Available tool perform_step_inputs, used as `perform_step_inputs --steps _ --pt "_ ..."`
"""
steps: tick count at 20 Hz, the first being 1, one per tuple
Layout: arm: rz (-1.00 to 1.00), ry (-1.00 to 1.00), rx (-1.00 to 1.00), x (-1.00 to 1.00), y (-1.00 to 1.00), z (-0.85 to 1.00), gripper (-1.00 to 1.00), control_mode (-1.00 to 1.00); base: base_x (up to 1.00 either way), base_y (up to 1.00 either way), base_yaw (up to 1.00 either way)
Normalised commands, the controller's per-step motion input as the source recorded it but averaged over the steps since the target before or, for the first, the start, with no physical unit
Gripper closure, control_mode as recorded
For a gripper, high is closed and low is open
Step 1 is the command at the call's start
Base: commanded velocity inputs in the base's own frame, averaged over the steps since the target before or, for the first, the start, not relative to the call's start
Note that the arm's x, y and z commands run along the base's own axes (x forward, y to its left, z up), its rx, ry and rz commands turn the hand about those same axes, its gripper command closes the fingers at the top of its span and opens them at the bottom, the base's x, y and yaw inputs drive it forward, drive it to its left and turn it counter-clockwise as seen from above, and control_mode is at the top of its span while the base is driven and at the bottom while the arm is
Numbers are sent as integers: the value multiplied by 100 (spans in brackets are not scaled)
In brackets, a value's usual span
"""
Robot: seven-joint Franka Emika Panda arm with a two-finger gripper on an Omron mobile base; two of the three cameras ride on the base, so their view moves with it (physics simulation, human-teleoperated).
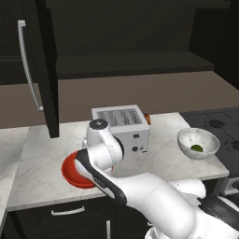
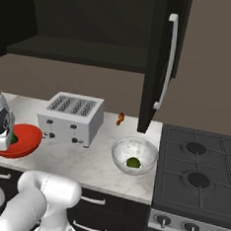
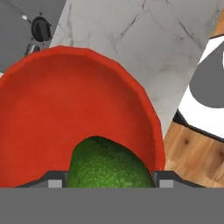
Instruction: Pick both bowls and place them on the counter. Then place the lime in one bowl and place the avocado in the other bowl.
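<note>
Hand view first: you are looking down past the gripper (image 3: 110, 181) at the things under it.

The biggest thing is the white marble counter (image 1: 42, 154) (image 2: 95, 168) (image 3: 131, 39). It lies under the gripper and runs far off to its right side.

Next is the toaster (image 1: 122, 125) (image 2: 73, 116). It stands on the counter near the gripper, to the right of it and a bit farther back. It is upright, and its slots face up.

Then comes the red bowl (image 1: 70, 173) (image 2: 26, 138) (image 3: 65, 105). It sits on the counter right under the gripper, with its open side up. The toaster is just beside it, and you cannot tell if they touch.

The white bowl (image 1: 201, 136) (image 2: 134, 149) is on the counter too, open side up. It is well away from the gripper, past the toaster on the right.

The avocado (image 3: 111, 168) is in the gripper. The two tips sit wide apart, one on each side of it, and they grasp it. It hangs over the inside of the red bowl, near the rim. In the hand view its round end points away from the hand, down at the bowl floor, and leans a little to the left. Its long way runs across the line from one tip to the other. Its near end is cut off at the bottom, so you cannot tell how long it is. You cannot tell if it touches the bowl.

The smallest thing is the lime (image 1: 196, 148) (image 2: 133, 162). It lies at the bottom of the white bowl, far to the right of the gripper.
</note>
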Motion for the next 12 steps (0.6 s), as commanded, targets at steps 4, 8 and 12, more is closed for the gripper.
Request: perform_step_inputs --steps 4,8,12 --pt "0 6 0 24 18 -25 100 -100 0 0 0" --pt "-3 4 0 27 21 -26 100 -100 0 0 0" --pt "-5 1 0 23 21 -24 100 -100 0 0 0"
